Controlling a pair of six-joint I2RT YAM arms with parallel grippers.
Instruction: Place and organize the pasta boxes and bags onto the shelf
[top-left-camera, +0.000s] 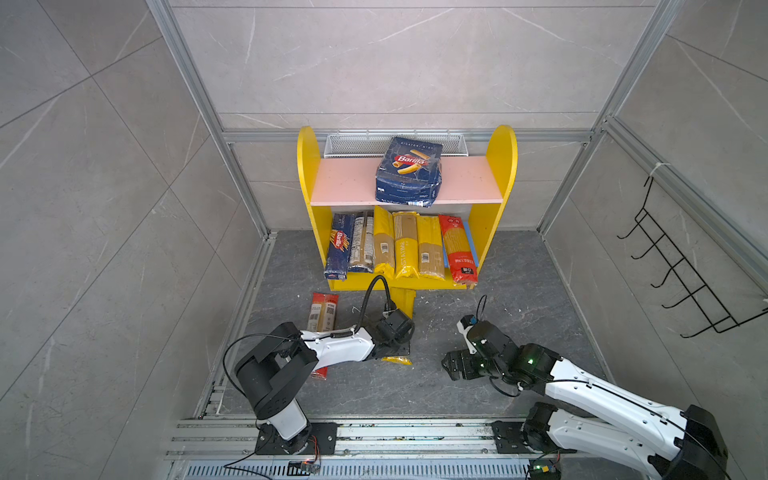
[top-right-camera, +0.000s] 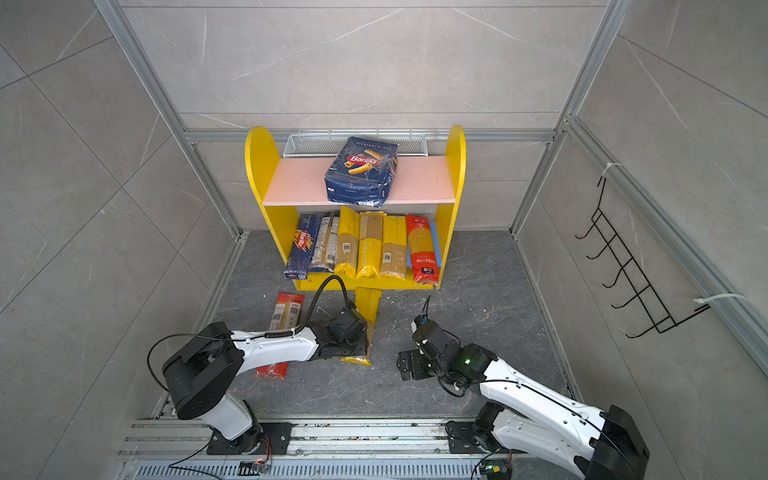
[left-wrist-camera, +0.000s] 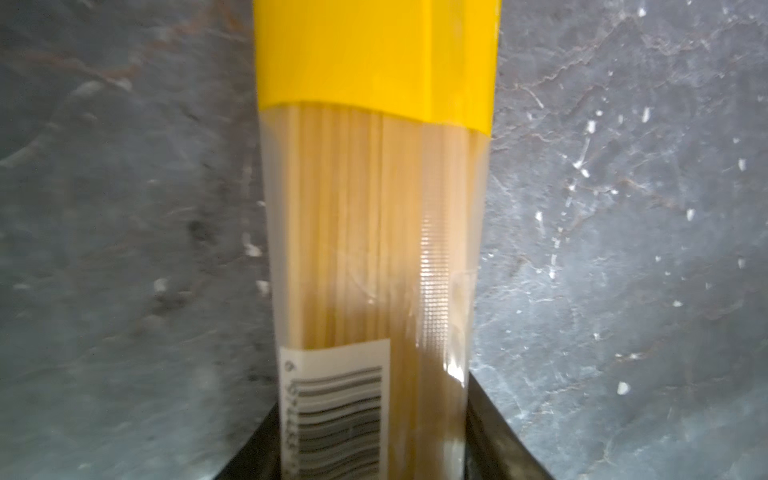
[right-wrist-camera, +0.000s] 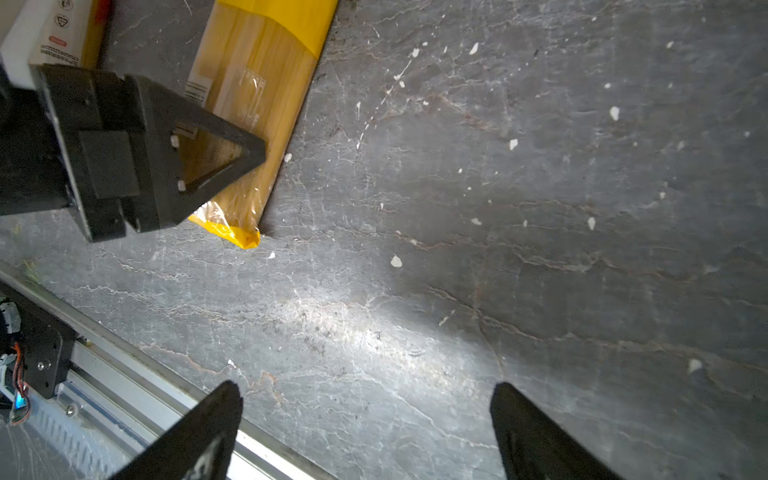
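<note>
The shelf stands at the back of the floor, and 7 of the 9 packs are on it. The rigatoni pack lies on the pink board, its far end blocking part of the mesh basket. 6 long packs fill the lower tier side by side: the spaghetti box, a dark-ended bag, 3 yellow bags and a red bag. Only a sliver of the blue board shows, and the packs' far ends are hidden under the pink board. 2 packs lie on the floor in front. The left arm cuts across a red-ended bag, hiding its middle. The yellow-ended bag is also hidden at its middle in both top views, beneath the left gripper. The left wrist view shows black fingers close against both its sides, but with the blur and the frame edge I cannot tell whether they squeeze it. The right gripper hangs over the floor, well apart from the bags, its fingers spread wide with nothing between them.
</note>
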